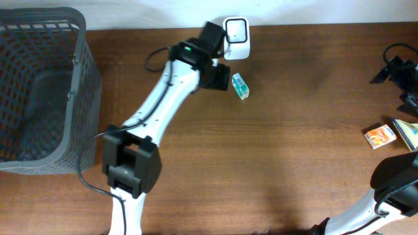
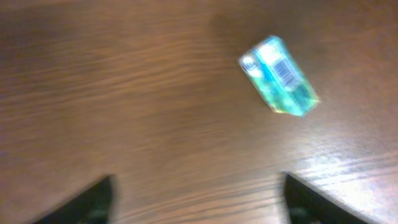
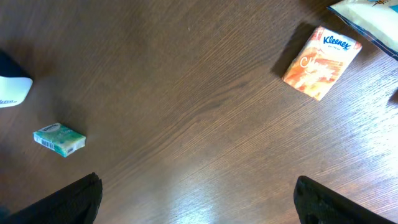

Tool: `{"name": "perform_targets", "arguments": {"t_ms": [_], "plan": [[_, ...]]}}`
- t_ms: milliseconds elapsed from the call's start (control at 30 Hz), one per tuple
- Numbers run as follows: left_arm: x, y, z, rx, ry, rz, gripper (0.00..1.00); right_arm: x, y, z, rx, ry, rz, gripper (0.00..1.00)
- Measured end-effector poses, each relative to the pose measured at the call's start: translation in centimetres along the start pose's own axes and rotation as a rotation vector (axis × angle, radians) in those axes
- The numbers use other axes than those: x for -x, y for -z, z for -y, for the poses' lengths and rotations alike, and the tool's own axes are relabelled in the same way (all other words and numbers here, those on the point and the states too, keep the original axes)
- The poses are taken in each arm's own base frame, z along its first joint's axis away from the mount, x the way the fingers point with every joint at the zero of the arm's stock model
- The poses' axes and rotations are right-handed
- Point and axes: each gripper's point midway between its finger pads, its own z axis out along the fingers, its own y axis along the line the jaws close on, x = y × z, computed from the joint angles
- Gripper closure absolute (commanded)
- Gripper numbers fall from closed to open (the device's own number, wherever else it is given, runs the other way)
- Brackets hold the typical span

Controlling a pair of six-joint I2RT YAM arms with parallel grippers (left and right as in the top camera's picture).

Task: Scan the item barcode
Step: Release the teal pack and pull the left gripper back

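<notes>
The item, a small green packet (image 1: pixel 240 85), lies flat on the wooden table just below the white scanner (image 1: pixel 236 29). In the left wrist view the packet (image 2: pixel 278 76) shows its barcode face up, blurred. My left gripper (image 1: pixel 222 77) hovers just left of it. Its jaws stand wide open (image 2: pixel 198 179) with only bare wood between them, and the packet lies ahead and to the right. My right gripper (image 3: pixel 196 182) is open over bare table, far from the packet (image 3: pixel 59 139). The scanner's edge (image 3: pixel 12 90) shows at that view's left.
A grey mesh basket (image 1: pixel 39 85) fills the far left of the table. An orange Kleenex pack (image 1: pixel 380 136) and a pale packet (image 1: pixel 406 134) lie at the right edge, near the right arm (image 1: pixel 398 176). A black cable loops by the left arm's elbow (image 1: pixel 153 60).
</notes>
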Motion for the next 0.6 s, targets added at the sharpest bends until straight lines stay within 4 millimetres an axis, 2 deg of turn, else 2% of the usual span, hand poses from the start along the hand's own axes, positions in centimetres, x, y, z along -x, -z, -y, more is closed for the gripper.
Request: {"name": "perform_targets", "arguments": {"t_ms": [133, 267, 500, 600], "plan": [[-0.1, 0.6, -4.2, 0.043, 0.076, -0.033, 0.01, 0.0, 0.0, 0.0, 0.000, 0.000, 0.000, 0.02], [-0.4, 0.7, -6.6, 0.067, 0.120, -0.058, 0.01, 0.0, 0.0, 0.0, 0.000, 0.000, 0.000, 0.01], [-0.9, 1.0, -9.9, 0.188, 0.141, -0.073, 0.01, 0.0, 0.0, 0.0, 0.000, 0.001, 0.000, 0.02], [-1.1, 1.2, -10.6, 0.228, 0.137, -0.078, 0.01, 0.0, 0.0, 0.0, 0.000, 0.000, 0.000, 0.02]]}}
